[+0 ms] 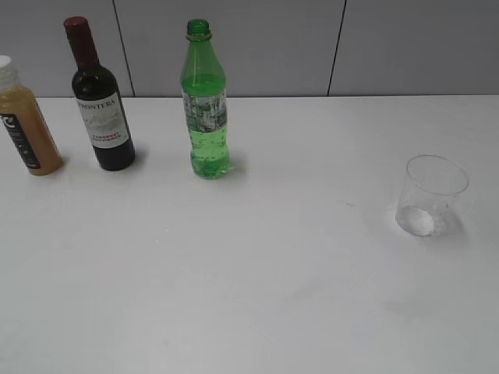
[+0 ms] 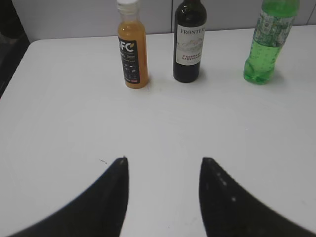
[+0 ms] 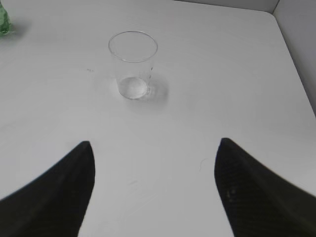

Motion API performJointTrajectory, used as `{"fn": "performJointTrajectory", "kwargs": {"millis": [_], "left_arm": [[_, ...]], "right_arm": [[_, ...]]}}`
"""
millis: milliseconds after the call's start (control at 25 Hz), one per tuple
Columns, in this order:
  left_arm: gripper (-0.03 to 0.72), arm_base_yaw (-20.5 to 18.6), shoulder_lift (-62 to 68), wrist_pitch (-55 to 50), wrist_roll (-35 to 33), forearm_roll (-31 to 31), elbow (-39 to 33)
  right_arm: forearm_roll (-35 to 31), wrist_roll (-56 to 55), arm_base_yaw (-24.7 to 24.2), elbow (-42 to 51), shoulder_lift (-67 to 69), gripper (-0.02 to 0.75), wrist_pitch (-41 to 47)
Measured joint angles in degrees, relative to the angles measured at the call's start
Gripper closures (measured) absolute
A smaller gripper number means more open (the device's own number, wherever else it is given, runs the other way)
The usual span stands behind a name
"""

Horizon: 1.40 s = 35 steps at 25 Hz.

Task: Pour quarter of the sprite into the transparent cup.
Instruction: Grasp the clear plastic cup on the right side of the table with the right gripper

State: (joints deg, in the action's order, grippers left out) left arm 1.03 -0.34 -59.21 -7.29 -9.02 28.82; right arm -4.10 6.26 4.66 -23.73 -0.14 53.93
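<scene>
Exterior view: sprite (image 1: pixel 207 101) stands near table's (image 1: pixel 249 296) far edge; both tools gape, holding nothing.

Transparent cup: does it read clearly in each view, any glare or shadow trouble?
Exterior view: transparent cup faint against the white table, bright patch at its base, soft shadow to its right. Right wrist view: rim crisp, soft shadow to its right. Left wrist view: cup out of frame.

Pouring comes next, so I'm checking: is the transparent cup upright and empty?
Upright and empty: the transparent cup stands on its base on the table, mouth up, with no liquid visible inside.
</scene>
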Motion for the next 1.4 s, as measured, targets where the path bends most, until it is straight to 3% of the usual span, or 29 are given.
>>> {"fn": "performJointTrajectory", "kwargs": {"millis": [1400], "left_arm": [[0.325,0.0,0.0,0.0,0.0,-0.1,0.0]], "right_arm": [[0.0,0.0,0.0,0.0,0.0,0.154,0.0]]}}
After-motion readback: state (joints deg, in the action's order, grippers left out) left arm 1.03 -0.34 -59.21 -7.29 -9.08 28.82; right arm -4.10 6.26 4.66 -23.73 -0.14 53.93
